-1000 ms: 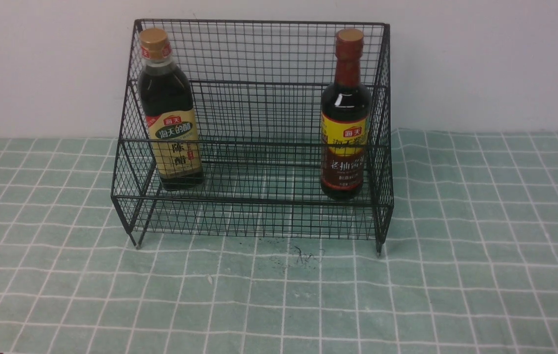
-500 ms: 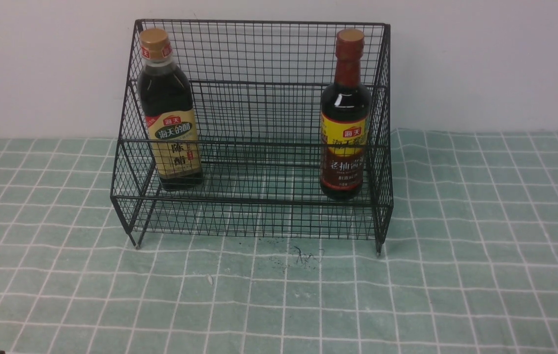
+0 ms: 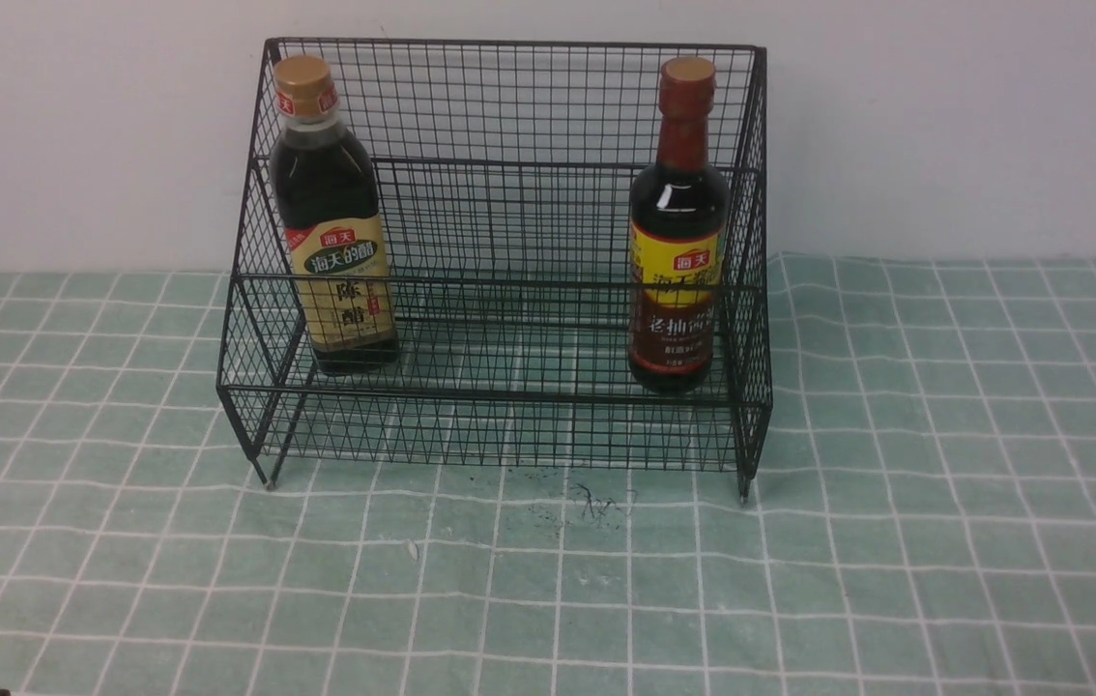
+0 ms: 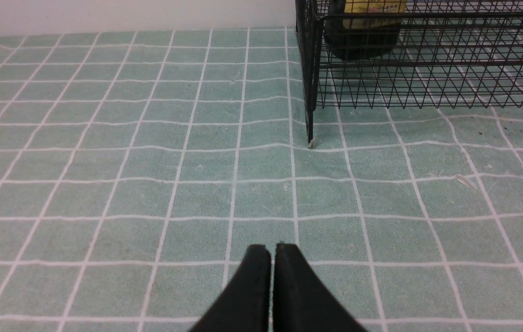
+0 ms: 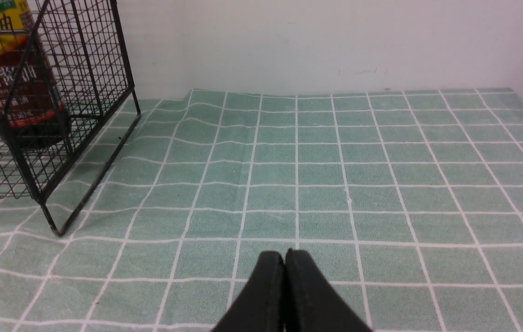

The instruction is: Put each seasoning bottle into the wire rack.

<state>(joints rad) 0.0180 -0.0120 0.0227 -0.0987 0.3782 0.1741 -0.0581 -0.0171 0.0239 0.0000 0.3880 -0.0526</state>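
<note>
Both bottles stand straight up in the rack (image 3: 509, 222), caps on top: gold-cap bottle (image 3: 331, 222) left, red-neck bottle (image 3: 677, 232) right. Left fingers (image 4: 261, 272) and right fingers (image 5: 273, 272) are pressed closed, holding nothing.

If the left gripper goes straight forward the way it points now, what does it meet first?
Probably the wire rack's front corner leg; otherwise the left gripper, shut, passes just beside it. Before that, only green checked cloth. Depth is unclear.

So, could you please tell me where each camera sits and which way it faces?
Front view: between the arms, facing the wire rack holding both bottles; no pincer visible.
Left wrist view: low over the cloth, facing the rack's left corner; shut left pincer shows.
Right wrist view: facing the rack's right end; shut right pincer shows.
Shared: the wire rack.
</note>
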